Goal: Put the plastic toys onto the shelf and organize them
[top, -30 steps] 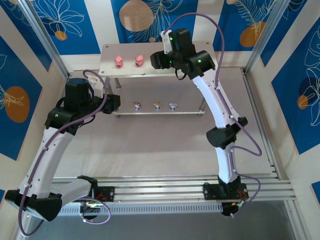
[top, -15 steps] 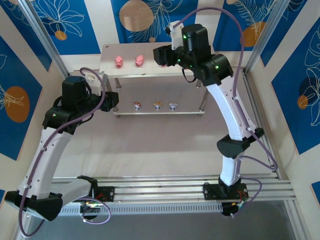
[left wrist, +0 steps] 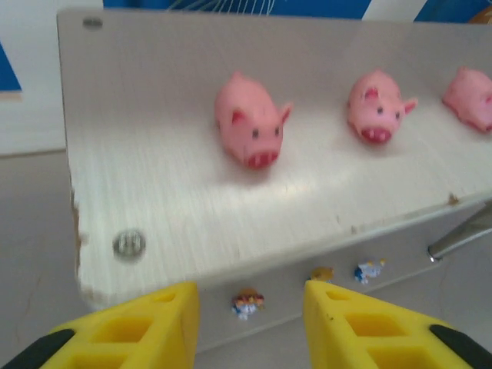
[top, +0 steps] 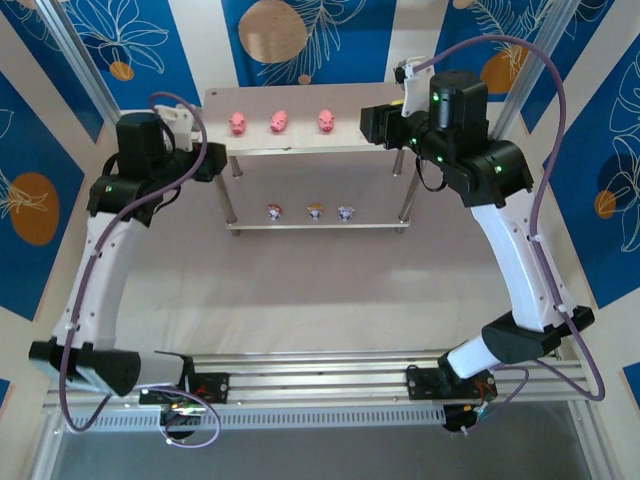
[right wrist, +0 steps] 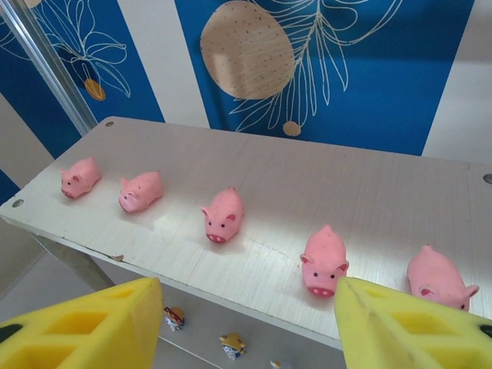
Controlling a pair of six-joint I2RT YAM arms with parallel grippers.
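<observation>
Both arms hang at the shelf [top: 300,100], the left gripper [top: 220,164] off its left front corner and the right gripper [top: 372,122] by its right half. Each gripper is partly open with nothing between its yellow fingers [right wrist: 92,323]. In the right wrist view we count five pink pigs [right wrist: 223,214] in a row along the top board's long axis, from the leftmost pig [right wrist: 80,177] to the rightmost pig [right wrist: 438,277]. Three small figurines [top: 315,211] line the lower board, and the desk [top: 320,290] in front carries no toys. We judge the placing done, with only tidying left. Each pig's body runs front to back, snout toward the grippers, so fingers spread sideways would close on its flanks. The right arm is nearer the two right-hand pigs. The left arm is nearer the leftmost pig, just ahead of it.
</observation>
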